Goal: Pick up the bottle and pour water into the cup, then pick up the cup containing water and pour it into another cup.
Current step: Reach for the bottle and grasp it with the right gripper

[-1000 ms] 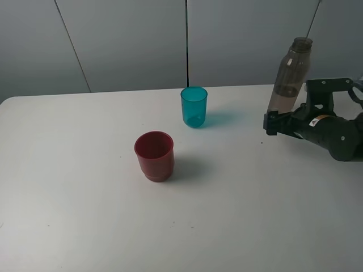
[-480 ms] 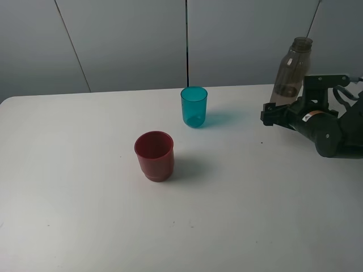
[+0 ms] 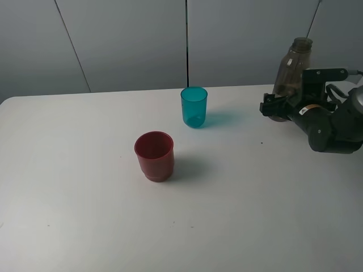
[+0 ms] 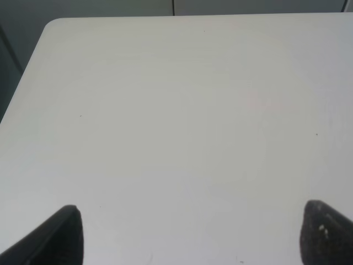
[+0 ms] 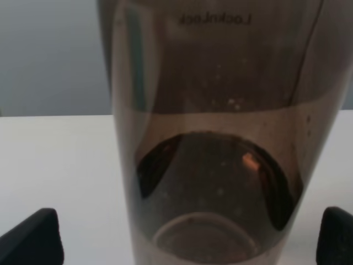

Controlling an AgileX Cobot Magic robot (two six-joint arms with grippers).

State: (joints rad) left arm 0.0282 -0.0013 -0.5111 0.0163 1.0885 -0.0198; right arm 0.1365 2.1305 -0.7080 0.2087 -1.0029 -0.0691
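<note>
Right claw advanced, bottle now between its jaws.

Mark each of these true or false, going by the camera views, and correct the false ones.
1. The teal cup stands farther back on the table than the red cup. True.
2. The right gripper is clamped on the bottle. False: its jaws stand open on either side of the bottle's base, with gaps showing in the right wrist view.
3. The left gripper holds the red cup. False: its jaws are open over bare table with nothing between them.
4. Both cups stand upright with their mouths up. True.
5. The bottle stands between the two cups. False: it is off to the right, apart from both.
</note>
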